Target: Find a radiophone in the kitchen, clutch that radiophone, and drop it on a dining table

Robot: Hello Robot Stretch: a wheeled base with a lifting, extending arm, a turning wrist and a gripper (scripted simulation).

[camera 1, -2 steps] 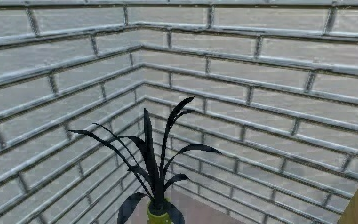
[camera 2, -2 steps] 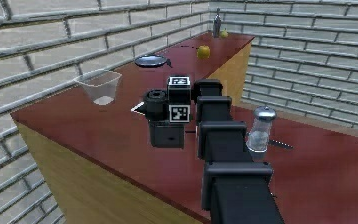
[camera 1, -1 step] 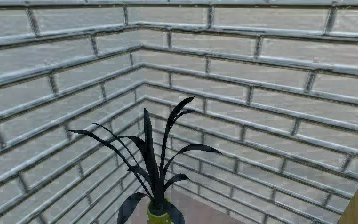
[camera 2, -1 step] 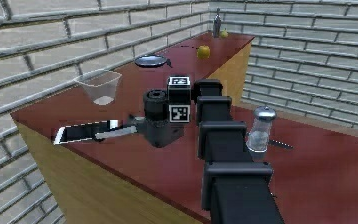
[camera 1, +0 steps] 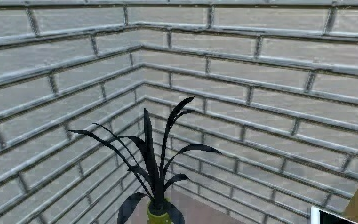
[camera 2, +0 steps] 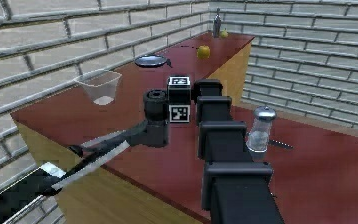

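Forward view: spiky plant (camera 1: 150, 158), brick walls (camera 1: 272, 85)

I saw both views lit brightly and evenly, from no source I could place. The brick wall (camera 1: 237, 90) stayed pale, shading softly grey towards its corner. The counter (camera 2: 187, 68) carried a faint sheen, and the plant (camera 1: 152, 160) read nearly black.
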